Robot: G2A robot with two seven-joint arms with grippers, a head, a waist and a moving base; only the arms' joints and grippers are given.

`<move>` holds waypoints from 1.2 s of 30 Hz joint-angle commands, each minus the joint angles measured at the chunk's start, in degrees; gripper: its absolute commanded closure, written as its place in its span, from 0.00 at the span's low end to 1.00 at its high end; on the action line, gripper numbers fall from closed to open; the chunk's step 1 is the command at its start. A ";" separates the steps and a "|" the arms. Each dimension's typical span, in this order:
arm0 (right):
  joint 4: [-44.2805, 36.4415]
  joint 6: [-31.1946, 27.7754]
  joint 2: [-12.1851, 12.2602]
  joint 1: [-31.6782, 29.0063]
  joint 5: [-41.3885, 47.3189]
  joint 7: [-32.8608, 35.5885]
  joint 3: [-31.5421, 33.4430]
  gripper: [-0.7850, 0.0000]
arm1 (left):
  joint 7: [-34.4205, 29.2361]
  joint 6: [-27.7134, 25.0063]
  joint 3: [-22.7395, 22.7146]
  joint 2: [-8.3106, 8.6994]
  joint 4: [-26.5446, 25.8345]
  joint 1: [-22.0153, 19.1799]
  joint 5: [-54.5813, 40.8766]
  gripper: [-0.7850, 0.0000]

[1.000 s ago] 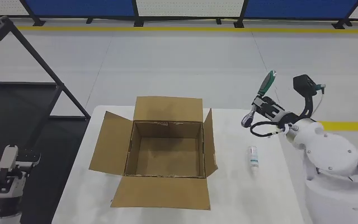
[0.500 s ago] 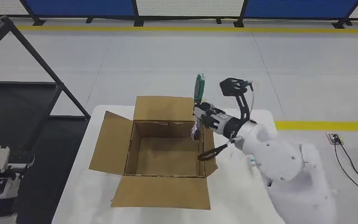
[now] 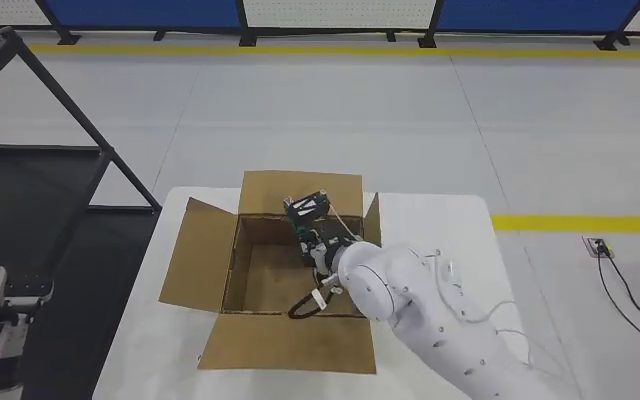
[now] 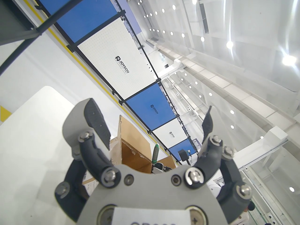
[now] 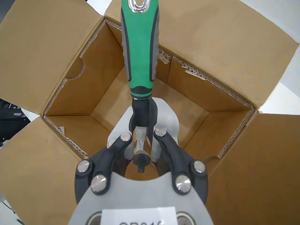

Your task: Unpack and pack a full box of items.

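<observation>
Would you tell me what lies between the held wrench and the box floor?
Nothing: in the right wrist view, the stretch from the wrench, held in the right gripper, down to the box floor is bare cardboard.

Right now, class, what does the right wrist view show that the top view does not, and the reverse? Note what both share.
Right wrist view alone: a green-handled tool, its metal neck clamped by the fingers of the right gripper. Top view alone: the yellow floor line and blue panels beyond the white table. Both: the open cardboard box, flaps spread, on that table.
</observation>
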 commanded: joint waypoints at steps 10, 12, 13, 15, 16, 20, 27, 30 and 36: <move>-0.04 -0.05 0.01 -0.03 0.04 -0.02 0.03 1.00 | 0.00 0.01 0.00 0.00 0.00 0.00 0.02 0.00; 0.40 -0.87 0.02 -0.91 0.18 -0.94 -0.08 1.00 | 0.00 0.01 0.00 0.00 0.00 0.00 0.02 0.00; 0.93 -2.30 -0.02 -1.37 0.12 -1.62 -0.36 1.00 | 0.00 0.01 0.00 0.00 0.00 0.00 0.02 0.00; 2.63 -6.36 -0.24 -1.06 -0.26 -1.95 -1.44 1.00 | 0.00 0.01 0.00 0.00 0.00 0.00 0.02 0.00; 4.11 -8.14 -0.42 -0.34 -1.77 -1.33 -2.54 1.00 | 0.06 0.08 0.03 0.00 0.00 -0.02 -0.01 0.00; 8.82 -13.40 -2.10 3.00 -7.63 0.52 -8.69 1.00 | 0.07 -0.31 0.01 -0.05 -0.25 0.23 0.09 0.00; 17.65 -16.22 -6.90 8.76 -10.31 4.37 -16.62 1.00 | 0.90 -1.03 -0.52 -0.20 -0.14 0.86 0.26 0.00; 21.39 -16.13 -9.30 11.25 -10.68 5.57 -18.82 1.00 | 1.12 -1.16 -0.69 -0.23 -0.04 0.89 0.22 0.00; 28.45 -15.99 -13.87 15.50 -11.21 10.72 -22.05 1.00 | 1.18 -1.43 -1.25 -0.26 0.62 0.77 -0.13 0.00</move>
